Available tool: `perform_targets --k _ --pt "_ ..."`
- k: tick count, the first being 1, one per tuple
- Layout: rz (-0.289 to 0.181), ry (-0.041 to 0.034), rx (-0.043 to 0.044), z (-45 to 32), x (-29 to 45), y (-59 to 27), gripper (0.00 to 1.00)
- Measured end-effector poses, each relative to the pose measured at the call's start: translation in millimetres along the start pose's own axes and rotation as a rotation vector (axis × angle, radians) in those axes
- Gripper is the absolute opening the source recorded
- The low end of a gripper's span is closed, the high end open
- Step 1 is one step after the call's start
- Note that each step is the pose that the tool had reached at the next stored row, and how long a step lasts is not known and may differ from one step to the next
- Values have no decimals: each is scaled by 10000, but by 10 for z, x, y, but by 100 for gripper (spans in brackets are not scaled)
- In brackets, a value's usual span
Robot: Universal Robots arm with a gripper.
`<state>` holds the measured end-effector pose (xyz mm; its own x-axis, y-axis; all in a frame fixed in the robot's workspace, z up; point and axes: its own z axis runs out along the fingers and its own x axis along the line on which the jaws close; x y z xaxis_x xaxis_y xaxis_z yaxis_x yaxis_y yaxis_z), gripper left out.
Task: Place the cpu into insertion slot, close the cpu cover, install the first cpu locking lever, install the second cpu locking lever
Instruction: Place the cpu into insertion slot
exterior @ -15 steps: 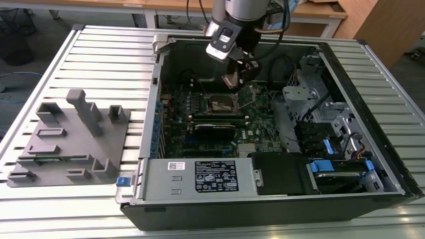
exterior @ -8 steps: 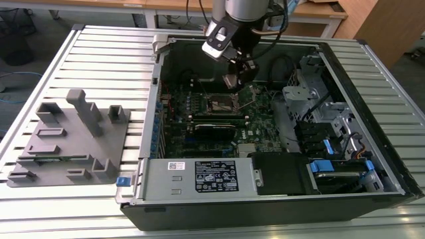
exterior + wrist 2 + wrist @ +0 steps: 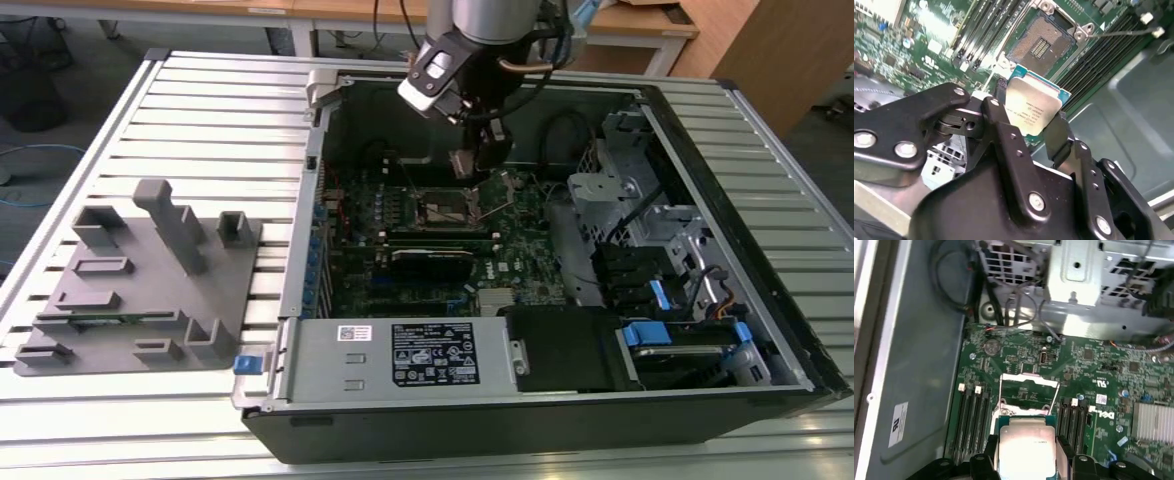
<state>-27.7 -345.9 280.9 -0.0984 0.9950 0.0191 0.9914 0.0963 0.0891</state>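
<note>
— Where is the cpu [image 3: 1035, 106] right now?

— Clamped in the hand [image 3: 1029, 119]. In the second wrist view the two black fingers [image 3: 999, 120] press on opposite edges of it. Its silver-tan top faces the camera and a green rim shows around it.

— And where's the hand?

— Upper middle of the exterior view, reaching down into the open computer case [image 3: 534, 425]. The case lies on its side on the slatted metal desk [image 3: 200, 100]. The hand hangs over the motherboard [image 3: 354, 240], just above the socket [image 3: 449, 208] in the frame.

— So the chip isn't seated?

— No. In the second wrist view the socket lies bare with its field of contacts uncovered. The cpu is held clear of it, not touching.

— What about the cpu cover [image 3: 1029, 378]?

— Swung up. In the first wrist view the thin silvery frame stands raised at the socket's far edge, and I can see the board through its window.

— The levers?

— In the second wrist view one thin wire lever [image 3: 1124, 33] runs out from a corner of the socket, swung away from it. I can't make out the other one.

— Anything else around?

— Rows of black memory slots [image 3: 974, 415] flank the socket on both sides. On the desk, toward the exterior view's left and right beside the case, sits a grey fixture tray [image 3: 147, 290] with upright blocks.
</note>
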Motion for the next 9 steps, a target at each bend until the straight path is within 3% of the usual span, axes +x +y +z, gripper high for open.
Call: perform_targets --k 9 --pt "1629 -145 -32 16 0 -1 54"
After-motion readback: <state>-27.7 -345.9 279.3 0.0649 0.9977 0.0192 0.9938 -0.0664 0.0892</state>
